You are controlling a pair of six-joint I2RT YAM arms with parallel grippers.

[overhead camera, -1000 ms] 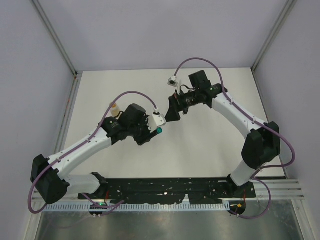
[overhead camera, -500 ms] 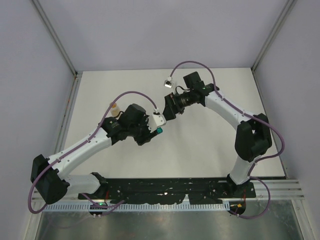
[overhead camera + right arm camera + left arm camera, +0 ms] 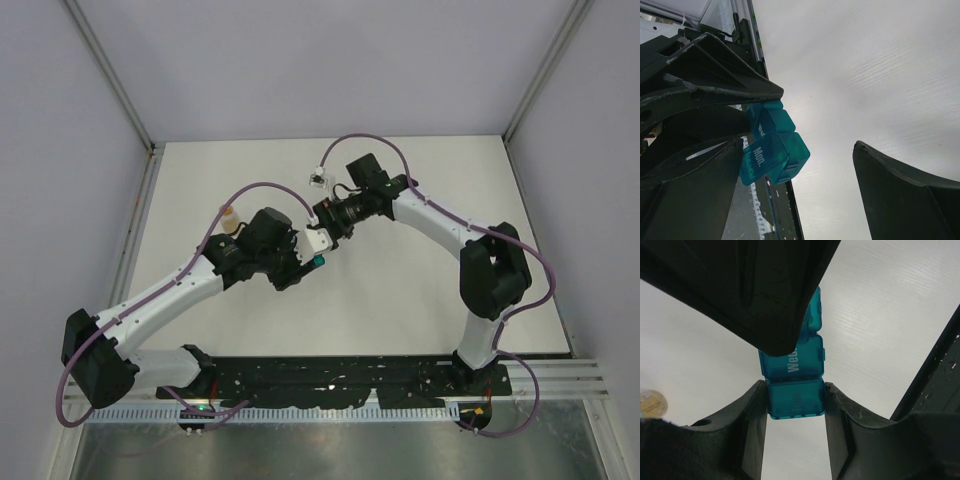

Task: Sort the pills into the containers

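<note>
Tan vial [image 3: 230, 220] beside left arm [image 3: 170, 290]. Wide-spread right gripper [image 3: 796, 145] straddles containers [image 3: 800, 357]; left gripper [image 3: 795, 395] clamps them, contents unseen.

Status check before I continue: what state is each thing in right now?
pill container: clamped at one end, "Mon." lid appears open.
left gripper: shut on the pill container.
right gripper: open, straddling the container's free end.
vial: upright on the table.
</note>
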